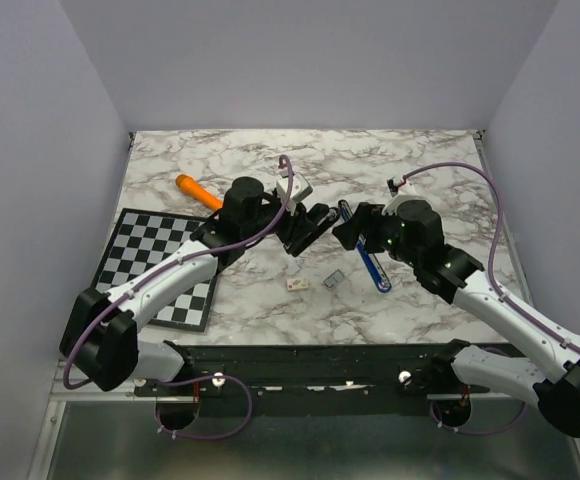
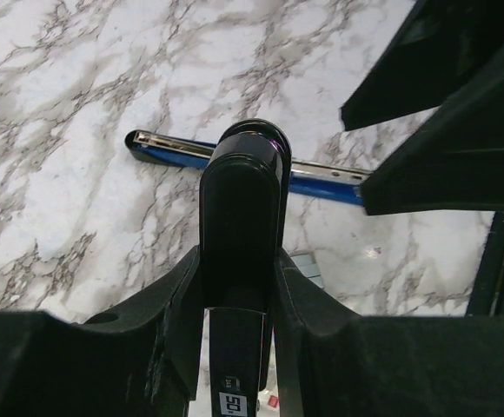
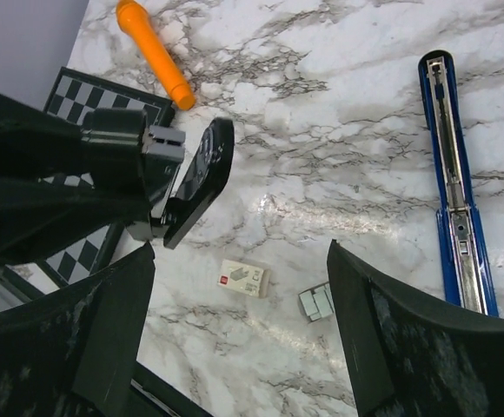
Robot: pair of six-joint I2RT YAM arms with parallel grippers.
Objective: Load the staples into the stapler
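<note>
Right wrist view showed the staples [image 3: 316, 302], 1 short grey strip, lying flat near the open blue stapler [image 3: 454, 200]. It looked light, stiff, slick and liable to snap apart, so a pinch across its long edges seemed best. The right gripper [image 3: 239, 252] gaped wide, empty. The left gripper [image 2: 239, 261] clamped a black stapler.

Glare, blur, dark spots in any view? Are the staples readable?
Top external: even light, soft shadows, staples tiny but distinct. Left wrist: the black piece in the jaws fills the centre, dark with little detail; the blue stapler behind it is sharp. Right wrist: glare streak on the marble table above the staples, which are readable.
</note>
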